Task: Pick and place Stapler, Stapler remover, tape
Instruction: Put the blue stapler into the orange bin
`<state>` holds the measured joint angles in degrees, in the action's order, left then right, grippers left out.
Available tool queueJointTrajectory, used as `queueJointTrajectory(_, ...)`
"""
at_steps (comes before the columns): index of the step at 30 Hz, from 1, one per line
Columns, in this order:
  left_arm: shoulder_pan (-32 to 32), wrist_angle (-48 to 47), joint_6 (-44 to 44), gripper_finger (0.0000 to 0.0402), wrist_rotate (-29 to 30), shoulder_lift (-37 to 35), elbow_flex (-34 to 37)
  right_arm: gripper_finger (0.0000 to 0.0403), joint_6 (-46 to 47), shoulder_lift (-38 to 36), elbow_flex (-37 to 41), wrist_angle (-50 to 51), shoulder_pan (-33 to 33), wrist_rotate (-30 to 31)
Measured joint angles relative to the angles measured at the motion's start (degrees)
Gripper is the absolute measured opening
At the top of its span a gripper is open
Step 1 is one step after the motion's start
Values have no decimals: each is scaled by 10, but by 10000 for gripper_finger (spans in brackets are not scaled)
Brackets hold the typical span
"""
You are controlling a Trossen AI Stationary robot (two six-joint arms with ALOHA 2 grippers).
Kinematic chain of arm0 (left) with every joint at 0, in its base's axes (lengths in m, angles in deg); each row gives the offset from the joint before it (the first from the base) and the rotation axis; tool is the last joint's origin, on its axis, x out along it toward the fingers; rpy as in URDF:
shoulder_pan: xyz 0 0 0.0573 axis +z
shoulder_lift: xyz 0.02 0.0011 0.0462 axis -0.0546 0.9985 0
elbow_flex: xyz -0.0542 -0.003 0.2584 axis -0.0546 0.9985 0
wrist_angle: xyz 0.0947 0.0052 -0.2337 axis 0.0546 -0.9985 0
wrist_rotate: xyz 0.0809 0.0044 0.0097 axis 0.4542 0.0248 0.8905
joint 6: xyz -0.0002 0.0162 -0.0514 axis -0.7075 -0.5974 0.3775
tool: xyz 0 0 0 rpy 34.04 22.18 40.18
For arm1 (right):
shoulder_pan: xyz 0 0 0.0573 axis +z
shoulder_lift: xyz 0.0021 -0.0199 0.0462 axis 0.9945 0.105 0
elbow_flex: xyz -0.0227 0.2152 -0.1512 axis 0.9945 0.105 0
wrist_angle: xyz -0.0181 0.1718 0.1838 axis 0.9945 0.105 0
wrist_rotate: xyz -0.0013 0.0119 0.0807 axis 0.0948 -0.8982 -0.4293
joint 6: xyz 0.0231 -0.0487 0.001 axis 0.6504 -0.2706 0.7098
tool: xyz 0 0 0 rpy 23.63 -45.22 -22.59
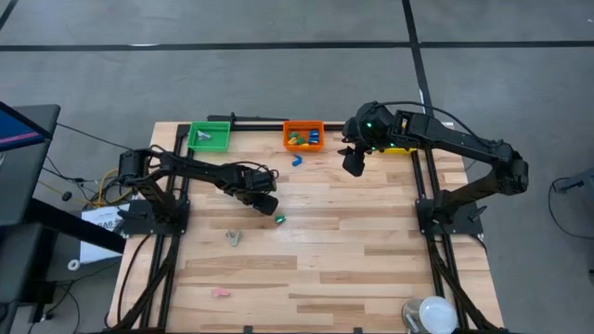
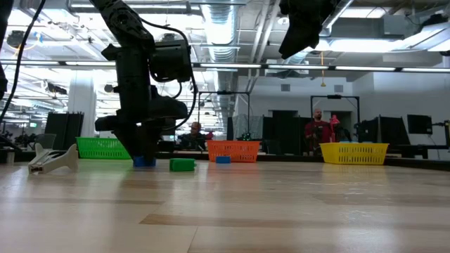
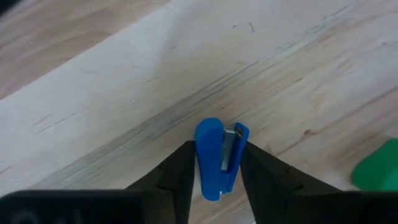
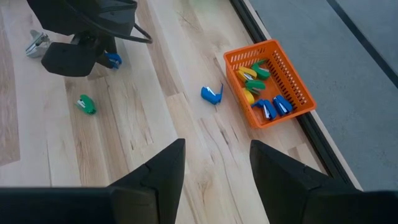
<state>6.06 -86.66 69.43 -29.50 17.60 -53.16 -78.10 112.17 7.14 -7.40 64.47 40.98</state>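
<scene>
Left wrist view: left gripper (image 3: pixel 217 163) has its fingers either side of a small blue stapler (image 3: pixel 216 158) lying on the table (image 3: pixel 93 93), touching or just about, mid-grasp at the frame's lower centre. Next move, I'd judge, calls for a firm squeeze, a lift and a carry to the orange bin (image 1: pixel 303 135) at upper centre of the high view. Right gripper (image 4: pixel 216 163) hangs empty and open above the table near that bin; bin contents beyond small staplers are hard to make out, and no tape roll is identifiable.

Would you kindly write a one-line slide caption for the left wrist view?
Left gripper fingers flank a small blue stapler on the wooden table, a green object nearby.
</scene>
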Motion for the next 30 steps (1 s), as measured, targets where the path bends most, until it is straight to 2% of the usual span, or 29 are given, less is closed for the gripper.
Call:
queueJointTrajectory(13, 2, 6, 0, 93, -23, -12, -1, 172, 0, 0, 0, 0, 0, 0)
queueJointTrajectory(20, 28, 6, 0, 81, 0, -87, -1, 172, 0, 0, 0, 0, 0, 0)
queueJointTrajectory(30, 77, 55, -78, 77, 9, -170, -1, 172, 0, 0, 0, 0, 0, 0)
